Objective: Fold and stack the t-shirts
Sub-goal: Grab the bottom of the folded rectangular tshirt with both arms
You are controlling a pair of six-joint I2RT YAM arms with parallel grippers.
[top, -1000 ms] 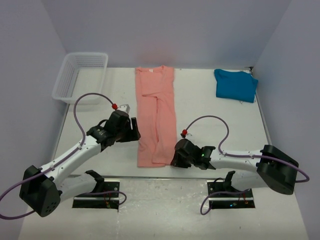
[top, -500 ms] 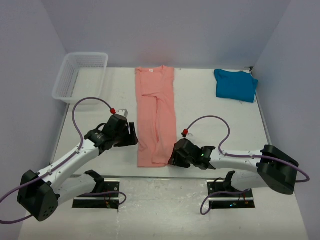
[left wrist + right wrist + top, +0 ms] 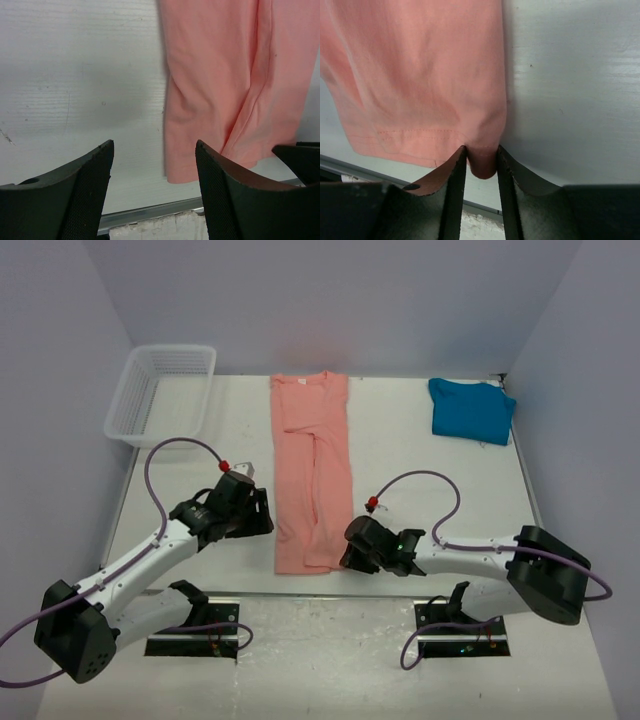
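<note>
Spread wide at the left tool [image 3: 154,150], fingers well apart above bare surface [image 3: 75,75], gripping nothing. Just ahead, close to the right finger: the near left corner of the salmon-pink shirt [image 3: 312,470], laid out flat and long, neck end far from both tools. Against a second ago, drawn back a little toward the near edge, along the shirt's left side (a small shift, still just beside the cloth). The fingertips are clear of the surface.

Still closing at the right tool [image 3: 480,152], with a fold of the shirt's near right hem corner between the fingers. Hardly moved from a second ago; turned slightly at the wrist, same corner between the fingers. No visible change in how the pink cloth lies.

Far beyond the right tool and off to its right, the teal-blue shirt [image 3: 472,410], folded small near the back corner, as before. Far ahead of the left tool and to its left, a white mesh basket [image 3: 160,390], in the same spot.
</note>
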